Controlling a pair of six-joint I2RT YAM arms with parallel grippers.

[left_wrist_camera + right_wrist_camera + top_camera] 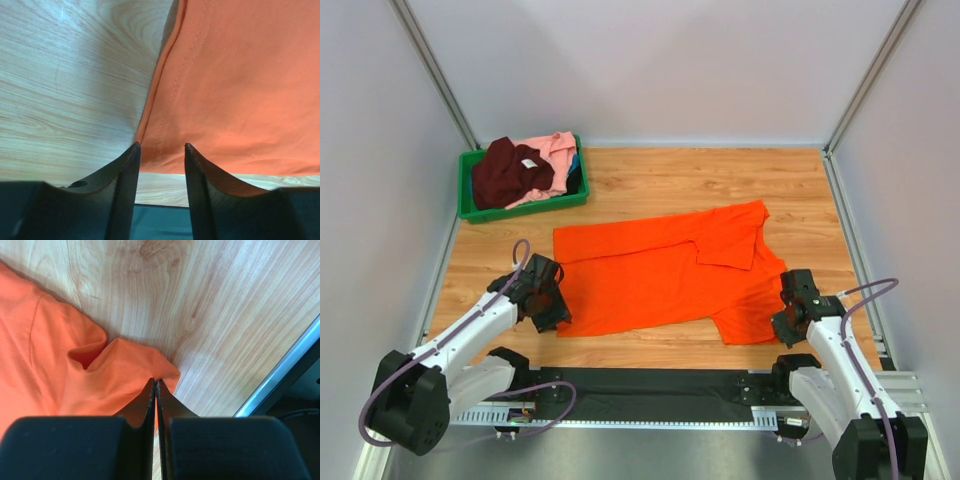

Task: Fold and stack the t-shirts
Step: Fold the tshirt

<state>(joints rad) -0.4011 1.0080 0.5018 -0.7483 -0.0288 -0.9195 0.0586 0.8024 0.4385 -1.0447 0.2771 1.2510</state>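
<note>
Orange t-shirt [60, 365] corner in right pincer [155, 382]

At least 5 tees: orange [660, 272], maroon [510, 172], pink [558, 150], blue, black; 1 bin [525, 211]; 2 arms [470, 335] [848, 352].

An orange t-shirt [660, 275] of soft matt cloth, stitched seams; tabletop [720, 180] of smooth grained wood; bin [520, 211] of green plastic.

No text can be read; the white neck label [528, 163] on the maroon t-shirt [503, 178] is too small.
</note>
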